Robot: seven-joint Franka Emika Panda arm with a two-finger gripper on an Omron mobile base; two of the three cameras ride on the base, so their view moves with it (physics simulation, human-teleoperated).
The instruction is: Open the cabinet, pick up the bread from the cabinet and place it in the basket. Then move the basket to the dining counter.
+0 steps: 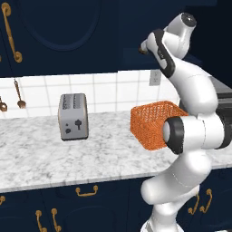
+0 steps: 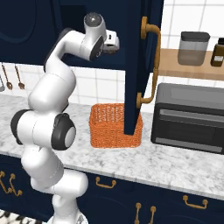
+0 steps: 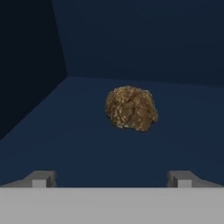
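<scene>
The cabinet (image 2: pixel 135 65) door is open. The gripper (image 3: pixel 111 179), fingers wide apart and empty, faces the bread (image 3: pixel 131 108) on the cabinet floor. Next, reach in and grab it.

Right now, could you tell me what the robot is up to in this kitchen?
The cabinet door is open and the arm is reaching inside, with the gripper open and aimed at the bread on the shelf, not touching it yet. The basket waits on the marbled worktop below, between the toaster and the oven. I can see nothing in it.
</scene>
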